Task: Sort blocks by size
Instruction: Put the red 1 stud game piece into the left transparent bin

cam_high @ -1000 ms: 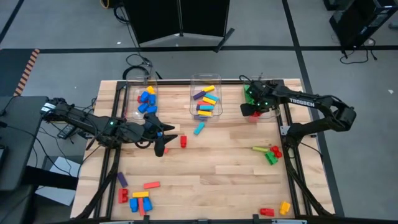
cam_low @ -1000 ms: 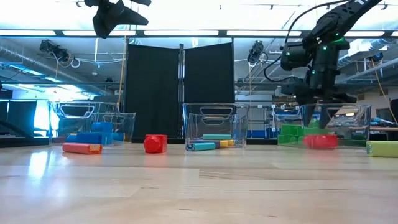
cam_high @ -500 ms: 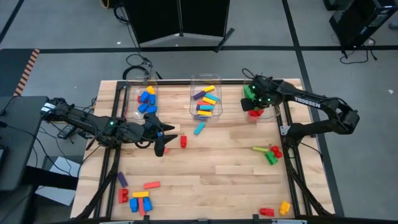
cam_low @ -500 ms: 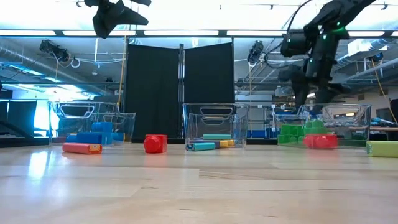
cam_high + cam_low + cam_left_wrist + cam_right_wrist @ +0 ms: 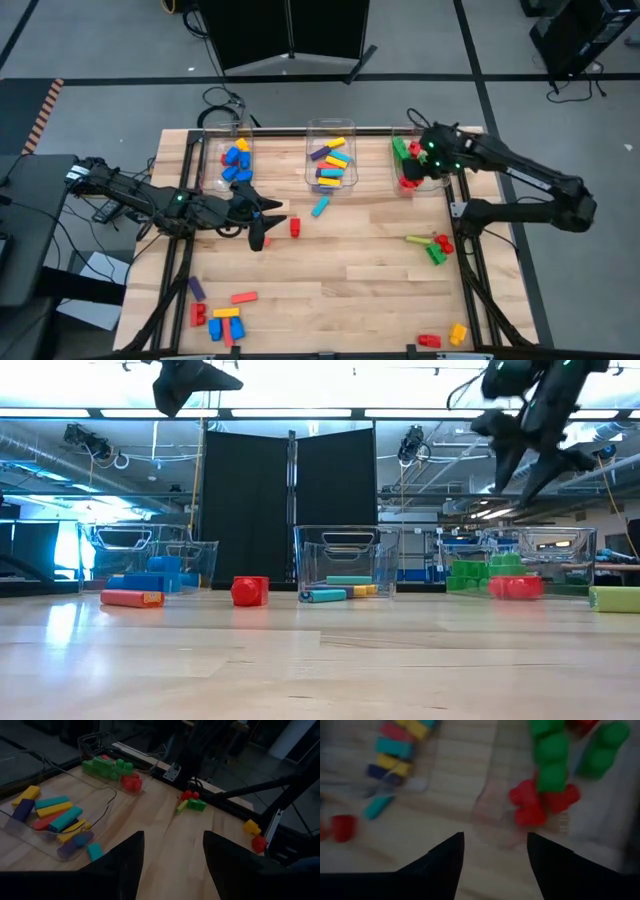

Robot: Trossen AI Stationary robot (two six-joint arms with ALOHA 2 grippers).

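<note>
High view: my right gripper has lifted off the right bin, fingers apart, empty. The red block now lies inside; the left gripper hangs open, empty.

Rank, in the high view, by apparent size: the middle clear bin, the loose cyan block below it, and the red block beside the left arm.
1. Middle clear bin, clearly largest.
2. Cyan block.
3. Red block: shorter than the cyan one, though close.

Left arm cut off by low view's top edge
</note>
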